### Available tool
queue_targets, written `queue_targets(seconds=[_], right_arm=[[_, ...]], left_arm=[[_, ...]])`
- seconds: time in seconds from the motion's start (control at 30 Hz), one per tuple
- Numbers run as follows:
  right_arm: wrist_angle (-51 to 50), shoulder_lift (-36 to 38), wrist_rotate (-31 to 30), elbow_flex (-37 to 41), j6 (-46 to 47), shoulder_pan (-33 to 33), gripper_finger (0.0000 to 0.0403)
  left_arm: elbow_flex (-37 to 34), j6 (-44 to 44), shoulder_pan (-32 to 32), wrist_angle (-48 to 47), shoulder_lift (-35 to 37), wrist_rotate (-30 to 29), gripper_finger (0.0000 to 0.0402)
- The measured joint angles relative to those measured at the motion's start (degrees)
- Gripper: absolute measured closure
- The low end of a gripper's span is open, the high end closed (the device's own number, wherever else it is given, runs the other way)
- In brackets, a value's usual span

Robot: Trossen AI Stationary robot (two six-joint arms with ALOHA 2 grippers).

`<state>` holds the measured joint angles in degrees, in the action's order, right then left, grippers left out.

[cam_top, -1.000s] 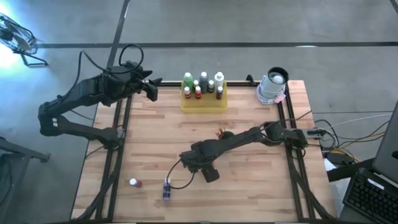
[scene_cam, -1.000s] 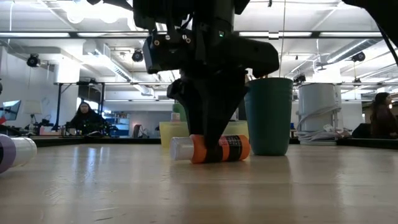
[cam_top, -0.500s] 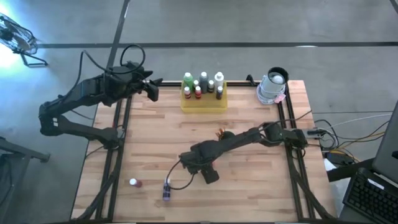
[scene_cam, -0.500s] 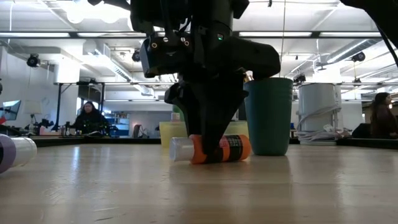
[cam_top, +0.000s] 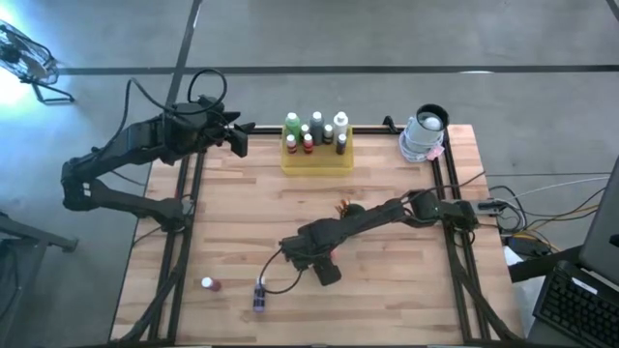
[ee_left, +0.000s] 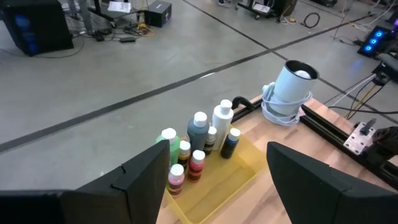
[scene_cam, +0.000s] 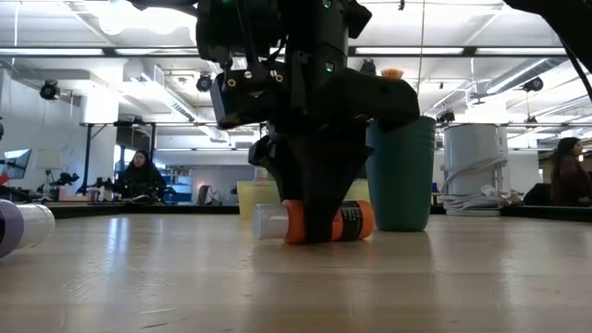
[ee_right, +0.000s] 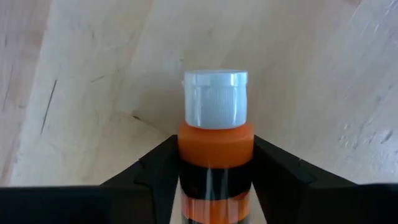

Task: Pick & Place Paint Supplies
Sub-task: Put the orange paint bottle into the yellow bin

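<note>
1. Room: grey concrete floor [cam_top: 319, 39] around the counter; low view shows an open workshop with ceiling lights and seated people in the background, one at far left [scene_cam: 139, 174], one at far right [scene_cam: 566, 176].
2. Counter [cam_top: 387, 300]: light wood butcher-block top, black rails along both sides.
3. Left arm parked at the counter's far-left corner; left gripper [cam_top: 239, 138] spread wide, holding nothing, facing the tray.
4. Right arm reaches across the counter's middle; right gripper [scene_cam: 310, 227] is down on the counter, fingers on either side of the orange bottle, pinching its body.
5. Yellow translucent tray [cam_top: 318, 160] at the far edge, middle; white-capped bottles stand upright in it. Dark green cup [scene_cam: 400, 176] stands on the counter beyond the gripper.
6. Orange bottle [ee_right: 216, 149]: lies on its side on the counter's middle, long axis flat along the wood, white ribbed cap pointing away from the right wrist, to the left in the low view. Orange body, dark label band.
7. Purple bottle [cam_top: 259, 295] lies near the front edge, left of centre; a small red one with white cap [cam_top: 209, 284] lies just left of it.
</note>
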<state>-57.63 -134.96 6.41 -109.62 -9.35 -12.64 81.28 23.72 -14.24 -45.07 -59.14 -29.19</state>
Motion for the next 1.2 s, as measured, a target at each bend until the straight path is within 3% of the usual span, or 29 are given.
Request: queue_targets(seconds=[0.17,0.37,0.7,0.93,1.2], right_arm=[[-1.6,0.1,-0.4,-1.1,-0.7,0.0,0.0289],[-5.5,0.7,-1.9,-6.3,-0.1,0.2,0.0289],[-12.3,5.0,-8.1,-24.2,2.6,4.3,0.0289],[-7.1,19.6,-5.3,-23.2,12.8,9.2,0.0289],[13.1,35.4,-5.1,-17.4,21.2,10.5,0.0289]], left_arm=[[0.0,0.9,0.0,0.8,0.0,3.2,0.0128],[1.3,-0.2,0.0,0.8,0.1,5.1,0.0128],[3.4,-1.1,0.0,0.5,0.2,9.8,0.0128],[3.6,-1.1,0.0,0.4,0.4,13.2,0.0128],[3.1,-1.4,0.0,3.4,-0.7,13.4,0.0128]])
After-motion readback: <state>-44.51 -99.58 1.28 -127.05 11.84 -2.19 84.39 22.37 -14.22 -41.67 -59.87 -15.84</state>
